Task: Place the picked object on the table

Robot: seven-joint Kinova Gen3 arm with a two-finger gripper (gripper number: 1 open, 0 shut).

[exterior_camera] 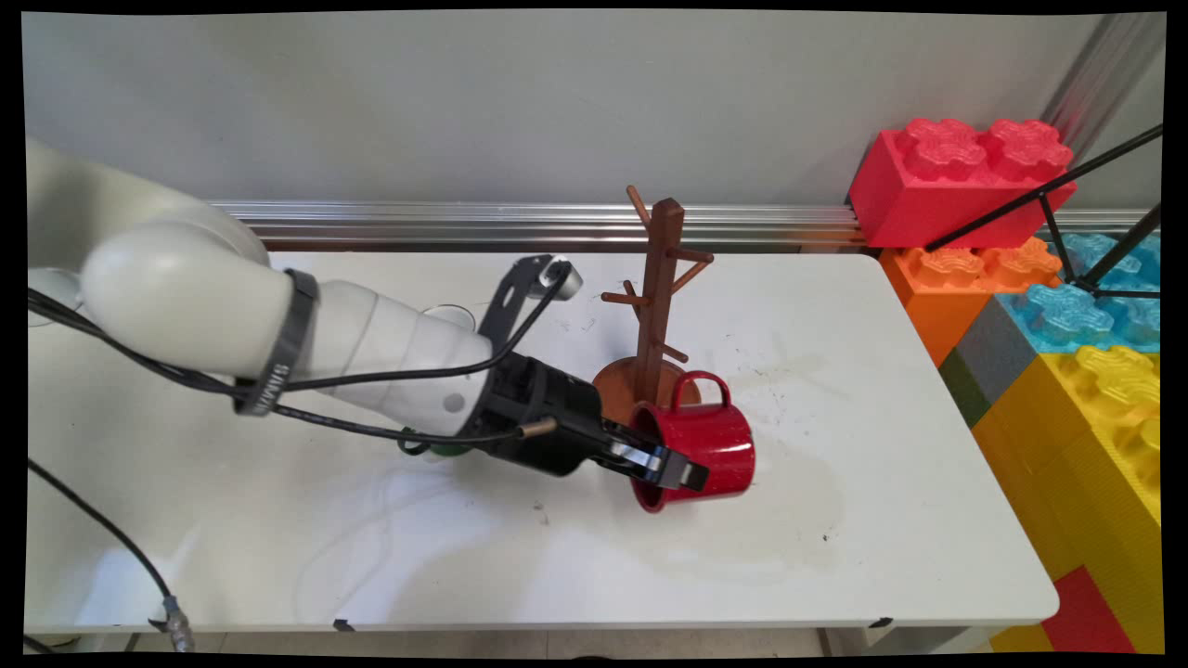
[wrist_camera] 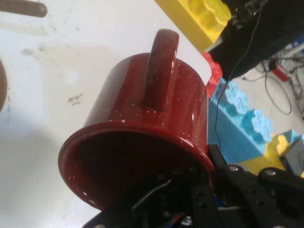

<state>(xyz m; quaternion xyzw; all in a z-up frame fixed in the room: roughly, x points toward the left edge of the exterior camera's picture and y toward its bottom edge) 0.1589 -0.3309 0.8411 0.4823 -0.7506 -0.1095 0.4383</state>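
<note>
One glossy red enamel mug [exterior_camera: 698, 452], speckled and tipped on its side, is pinched at the rim by the black gripper [exterior_camera: 661, 467]. Just behind the mug stands a brown wooden mug tree [exterior_camera: 657, 306]; plastic bricks [exterior_camera: 1030, 269] lie well beyond.

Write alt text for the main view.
A black two-finger gripper grips the rim of a red enamel mug, tipped sideways with its handle up, beside a brown wooden mug tree on a white table.
</note>
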